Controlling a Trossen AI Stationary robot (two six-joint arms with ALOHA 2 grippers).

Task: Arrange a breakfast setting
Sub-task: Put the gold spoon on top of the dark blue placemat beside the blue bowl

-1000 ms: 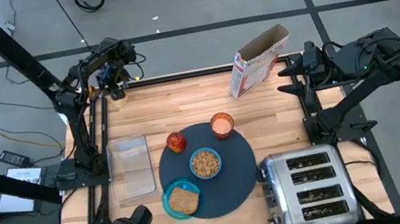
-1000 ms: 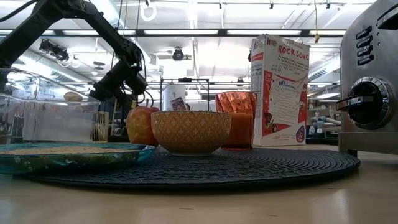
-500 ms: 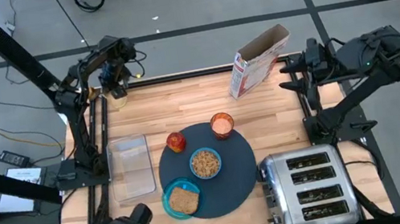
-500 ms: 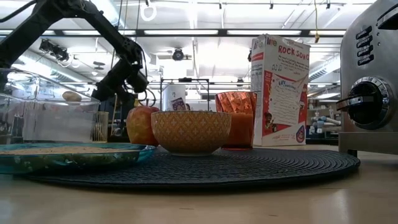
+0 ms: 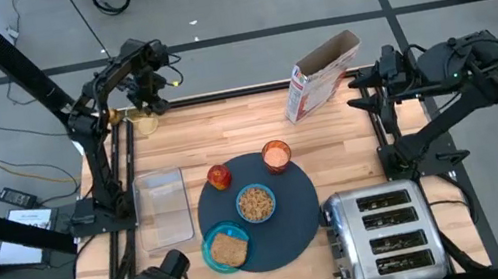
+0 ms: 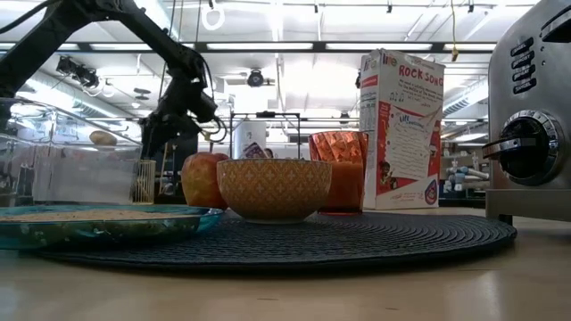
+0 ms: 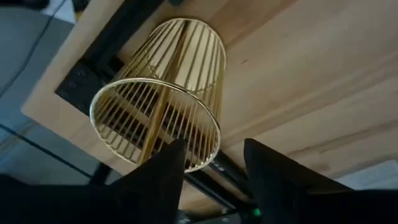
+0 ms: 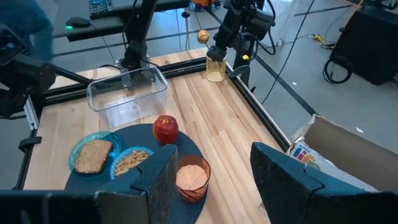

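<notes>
- Eyes on the slim gold spoon (image 8: 203, 36): it stands in the gold wire holder (image 7: 158, 99) at the far-left corner of the table (image 5: 226, 123), well away from the rest of the setting.
- Long axis close to upright but clearly leaning. The oval head pokes up above the holder's rim and the handle runs down inside the wires.
- Looks-wise it is thin and bright gold, the same colour as the holder, with a small rounded head.
- The left gripper (image 7: 214, 146) hovers right over the holder, fingers spread and holding nothing.
- Compared with a second ago, that gripper has drawn back from the spoon's head and turned to stand more upright. The spoon has barely budged in the holder.
- The right gripper (image 8: 212, 158) waits at the far-right side, fingers apart and empty, same as before.
- Mid-table, nothing has shifted: the large dark-grey round mat (image 5: 292, 213) carries the small blue bowl (image 5: 256, 203) at its centre.
- The orange translucent cup (image 5: 276, 155) sits on the mat's far edge, and the red-orange apple (image 5: 220, 176) is at its far-left rim.
- The teal plate (image 5: 212, 247) with the toast slice (image 5: 229, 251) overlaps the near-left rim.
- The clear rectangular tray (image 5: 163, 208) lies left of the mat, the chrome toaster (image 5: 385, 238) is near-right, and the cereal box (image 5: 320, 77) stands at the far edge.
</notes>
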